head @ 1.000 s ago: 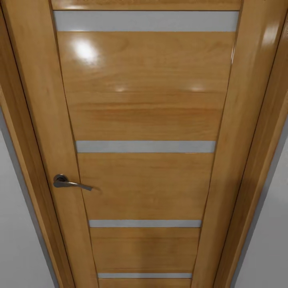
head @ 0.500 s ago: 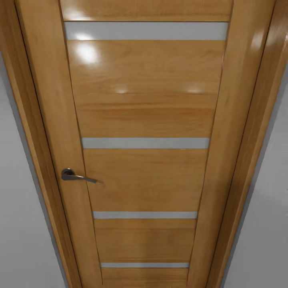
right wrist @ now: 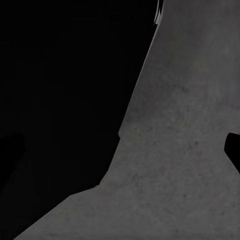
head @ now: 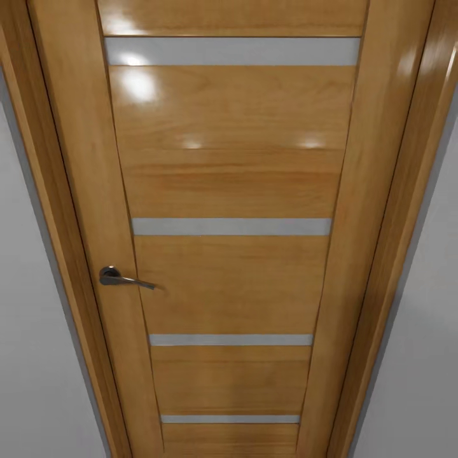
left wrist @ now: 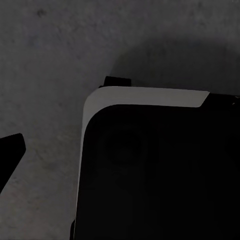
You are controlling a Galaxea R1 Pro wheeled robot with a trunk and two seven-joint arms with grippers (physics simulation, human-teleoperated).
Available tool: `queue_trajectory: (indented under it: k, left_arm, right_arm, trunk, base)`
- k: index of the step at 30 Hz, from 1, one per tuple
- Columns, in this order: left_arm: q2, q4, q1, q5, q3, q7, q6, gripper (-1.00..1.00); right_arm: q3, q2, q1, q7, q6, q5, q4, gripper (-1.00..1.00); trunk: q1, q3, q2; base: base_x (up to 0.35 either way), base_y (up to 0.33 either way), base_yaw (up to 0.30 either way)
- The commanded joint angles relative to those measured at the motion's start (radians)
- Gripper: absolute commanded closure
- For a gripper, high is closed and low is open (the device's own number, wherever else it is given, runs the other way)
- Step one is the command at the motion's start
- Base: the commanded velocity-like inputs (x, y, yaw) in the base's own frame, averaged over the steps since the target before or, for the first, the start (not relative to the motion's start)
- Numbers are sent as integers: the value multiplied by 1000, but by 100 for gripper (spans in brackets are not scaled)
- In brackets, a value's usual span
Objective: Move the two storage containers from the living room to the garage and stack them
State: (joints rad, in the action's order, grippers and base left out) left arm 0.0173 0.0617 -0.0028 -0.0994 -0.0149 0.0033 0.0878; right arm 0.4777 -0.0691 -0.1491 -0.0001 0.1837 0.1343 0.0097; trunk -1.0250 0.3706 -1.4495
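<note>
In both wrist views we find only dark finger tips at the frame edges, so we cannot tell how either pair of jaws stands. Beneath them lies the mottled grey concrete floor (left wrist: 50, 50), beside the robot's own black base (left wrist: 160, 175). Ahead stands one closed wood-panelled door (head: 229, 191) with one lever handle (head: 124, 278) and four pale glass strips. We count no storage containers here. Our worry: driving on could strike the shut door, since nothing has pressed the handle.
</note>
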Motion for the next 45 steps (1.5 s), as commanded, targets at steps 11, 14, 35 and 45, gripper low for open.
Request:
queue_trajectory:
  k: [11, 14, 35, 45]
  left_arm:
    - [2, 1, -2, -11, -3, 1, 3, -100]
    - [1, 1, -2, -11, -3, 1, 3, -100]
    - [1, 1, -2, -11, -4, 1, 3, -100]
    - [2, 1, -2, -11, -4, 1, 3, -100]
  right_arm:
    - [44, -2, -9, 3, 27, -9, -9, -100]
    - [45, -4, -9, 2, 27, -9, -14, -100]
    - [44, -116, 14, -45, 19, 12, -193, -100]
    - [38, -328, 25, -64, -176, 263, -618, -100]
  trunk:
    - [0, 1, 0]
    - [0, 1, 0]
    - [0, 1, 0]
    - [0, 1, 0]
  base:
    - [0, 0, 0]
    - [0, 0, 0]
    - [0, 0, 0]
    - [0, 0, 0]
